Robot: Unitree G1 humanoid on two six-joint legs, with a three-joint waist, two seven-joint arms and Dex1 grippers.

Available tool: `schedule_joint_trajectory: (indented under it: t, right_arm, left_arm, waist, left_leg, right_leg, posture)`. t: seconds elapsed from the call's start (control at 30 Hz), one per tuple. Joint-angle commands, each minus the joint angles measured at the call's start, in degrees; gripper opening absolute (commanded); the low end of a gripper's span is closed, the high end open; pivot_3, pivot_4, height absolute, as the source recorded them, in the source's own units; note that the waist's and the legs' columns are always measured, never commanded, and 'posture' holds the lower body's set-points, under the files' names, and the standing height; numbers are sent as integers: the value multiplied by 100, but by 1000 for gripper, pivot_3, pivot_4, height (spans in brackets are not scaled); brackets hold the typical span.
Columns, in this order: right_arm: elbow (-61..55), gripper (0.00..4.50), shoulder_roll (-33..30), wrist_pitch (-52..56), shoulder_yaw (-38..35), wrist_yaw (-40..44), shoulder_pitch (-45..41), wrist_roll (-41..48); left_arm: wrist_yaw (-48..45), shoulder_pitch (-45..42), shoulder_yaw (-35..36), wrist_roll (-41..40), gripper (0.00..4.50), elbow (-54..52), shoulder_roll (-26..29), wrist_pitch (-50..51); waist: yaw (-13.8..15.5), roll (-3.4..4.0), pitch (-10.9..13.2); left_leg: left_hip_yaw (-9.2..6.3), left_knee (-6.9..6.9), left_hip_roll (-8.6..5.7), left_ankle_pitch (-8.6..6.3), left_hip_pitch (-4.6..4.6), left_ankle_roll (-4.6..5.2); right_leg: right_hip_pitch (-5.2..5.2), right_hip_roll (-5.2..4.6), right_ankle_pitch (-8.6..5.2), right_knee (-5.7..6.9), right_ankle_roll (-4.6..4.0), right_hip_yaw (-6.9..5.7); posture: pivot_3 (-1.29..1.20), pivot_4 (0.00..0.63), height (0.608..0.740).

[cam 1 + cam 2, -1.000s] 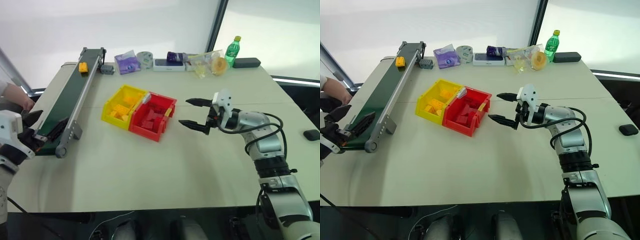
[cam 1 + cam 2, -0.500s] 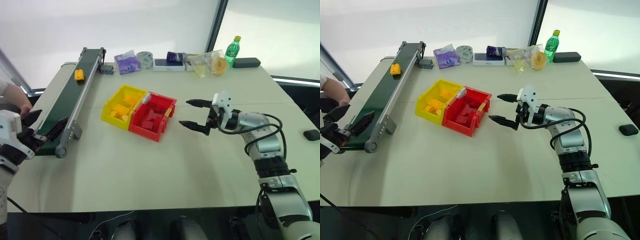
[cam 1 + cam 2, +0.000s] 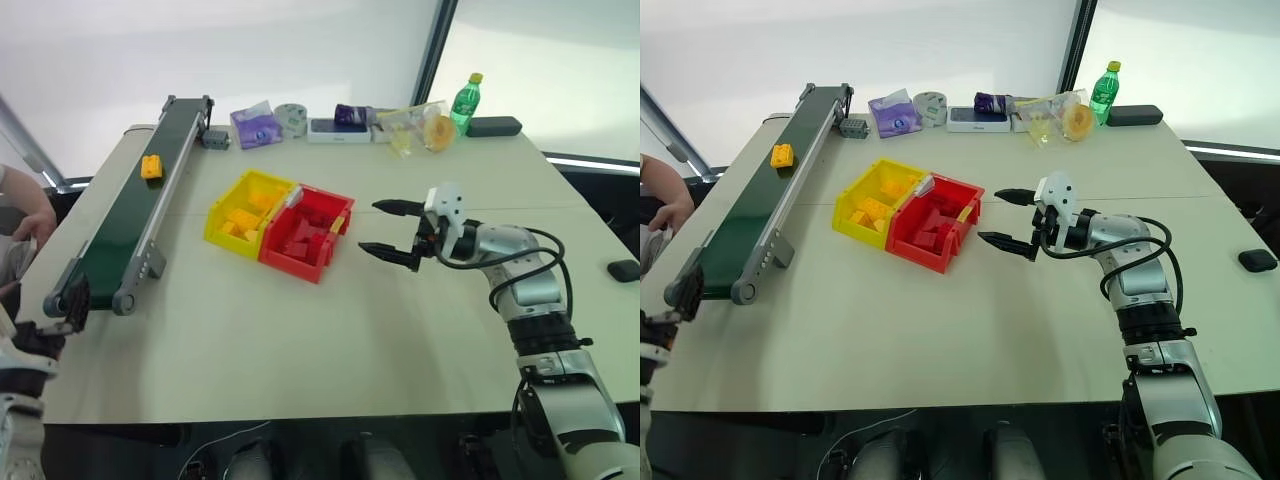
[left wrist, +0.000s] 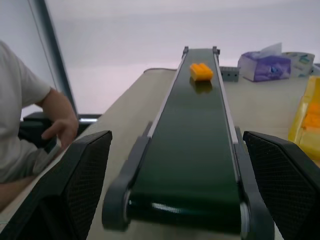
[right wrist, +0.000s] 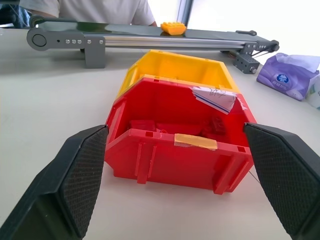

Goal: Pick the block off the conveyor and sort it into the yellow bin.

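The small yellow-orange toy brick (image 3: 151, 166) rides on the dark green belt of the long narrow conveyor with grey metal side rails (image 3: 160, 215), in its far half and well apart from both grippers. The left gripper (image 3: 60, 310) hangs off the belt's near end roller with its jaws spread wide and nothing between them, looking straight up the belt at the brick. The right gripper (image 3: 398, 231) hovers just beside the red plastic bin (image 3: 306, 233), jaws also spread and empty.

The main risk, as I judge it, is timing: if the jaws shut too soon or too late, the small brick could slip past and drop off the roller end. The brick is also narrow against such a wide spread, so a skewed pinch might flick it over the side rail. After that, the small open-topped yellow plastic bin (image 3: 246, 208) sits joined to the red one, and a release slightly off could land the brick in the wrong half. A person's hand (image 3: 38, 226) rests near the conveyor's outer side, close to where the left arm works.

The tabletop (image 3: 300, 330) is pale, smooth and largely bare in front. Along its far edge stand a green plastic bottle (image 3: 463, 102), a purple tissue pack (image 3: 255, 126) and other small clutter, with bright white wall panels behind.
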Motion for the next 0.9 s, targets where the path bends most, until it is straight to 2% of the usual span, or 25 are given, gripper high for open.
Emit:
schedule_joint_trajectory:
  t: [0.03,0.43,0.53,0.63,0.9]
  right_arm:
    - [-70,4500,23,-95,-75,34,-191,45]
    - [-111,4500,11,-80,-84,26,-157,50]
    - [-135,4500,17,-67,-83,15,-157,57]
    - [-184,4500,42,-29,-59,-9,-181,58]
    - [-239,4500,66,14,-52,-37,-189,61]
  left_arm:
    - [62,-49,39,-78,4435,-240,85,-166]
    - [120,-393,-34,-146,4435,-53,370,-13]
    - [184,-569,-140,-4,4435,17,634,209]
    - [509,-1136,-348,-29,4435,241,1220,1138]
    - [789,-2333,-707,-313,4435,574,2089,2918]
  waist:
    - [1,-1,-1]
    - [-18,-1,-1]
    - [-18,-1,-1]
    - [4,-2,-1]
    - [-25,-2,-1]
  left_leg:
    - [-2,0,0,0,0,0]
    - [-1,-1,1,0,0,0]
    - [-1,-1,1,0,0,0]
    - [-3,0,1,1,0,-1]
    - [1,-6,2,0,0,0]
  right_leg:
    - [0,1,0,0,0,-1]
    - [0,3,0,-1,0,0]
    - [0,3,0,-1,0,-1]
    - [1,5,0,0,0,-3]
    - [-2,5,0,-3,1,-2]
  posture:
    - [0,150,740]
    - [0,150,740]
    - [0,150,740]
    - [0,150,740]
    - [0,150,740]
